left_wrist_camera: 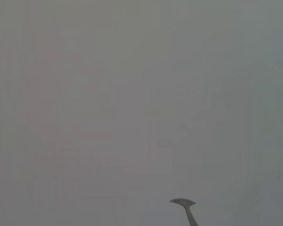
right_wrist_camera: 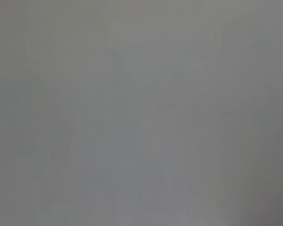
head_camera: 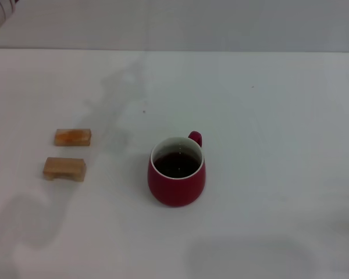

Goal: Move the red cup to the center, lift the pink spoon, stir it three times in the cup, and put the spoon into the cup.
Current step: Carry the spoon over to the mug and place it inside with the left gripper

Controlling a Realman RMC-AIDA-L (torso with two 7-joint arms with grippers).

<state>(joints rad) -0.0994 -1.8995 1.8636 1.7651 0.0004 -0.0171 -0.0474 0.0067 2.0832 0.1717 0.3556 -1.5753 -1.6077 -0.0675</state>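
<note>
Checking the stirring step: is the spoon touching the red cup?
Apart. In the head view the red cup holds only dark liquid; the spoon shows only in the left wrist view.

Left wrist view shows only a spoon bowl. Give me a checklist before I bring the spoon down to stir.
1. The red cup near the table's middle, upright: ok.
2. Dark liquid in the cup, mouth unobstructed: ok.
3. The pink spoon off the table: ok; its metal bowl shows in the left wrist view, and it is absent from the head view.
4. Left gripper's hold on the spoon: ok, gripper closed on it.
5. Spoon lined up over the cup: cannot tell.
6. Two wooden blocks apart from the cup, toward the robot's left: ok.
</note>
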